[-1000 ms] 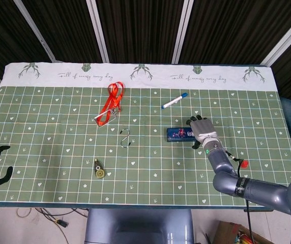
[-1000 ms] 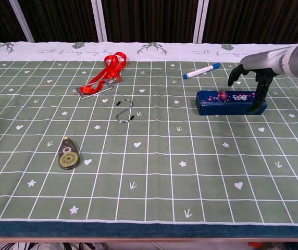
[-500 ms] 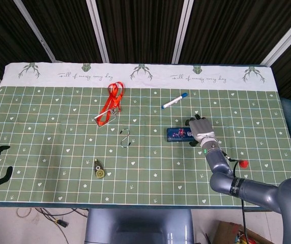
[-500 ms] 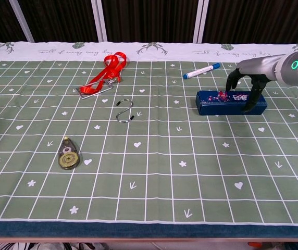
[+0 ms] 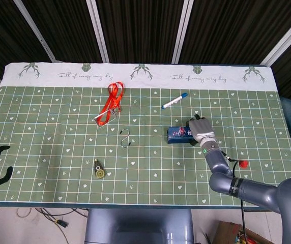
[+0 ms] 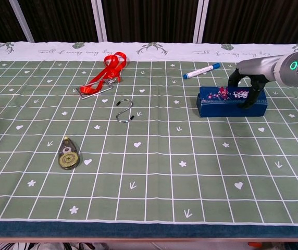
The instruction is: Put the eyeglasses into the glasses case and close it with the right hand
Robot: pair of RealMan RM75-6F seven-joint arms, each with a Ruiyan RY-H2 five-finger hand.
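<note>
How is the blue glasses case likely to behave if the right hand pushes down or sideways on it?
The glasses case looks like a rigid, flat-bottomed box, so it probably won't roll or tip. It seems small and light, so it may slide on the smooth-looking tablecloth under a sideways push. The right hand straddles the case's right part, and downward pressure should pin it.

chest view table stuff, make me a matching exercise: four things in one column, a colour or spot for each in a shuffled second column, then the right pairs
Things:
1. lanyard
2. marker
3. S-hook
4. glasses case

Descriptions:
A. dark blue box with the right hand over its right part
B. bare metal, near the middle of the cloth
C. red, with a clear badge holder, far left of the group
D. white barrel, blue cap, just beyond the case

Pairs: 1-C, 2-D, 3-B, 4-A
</note>
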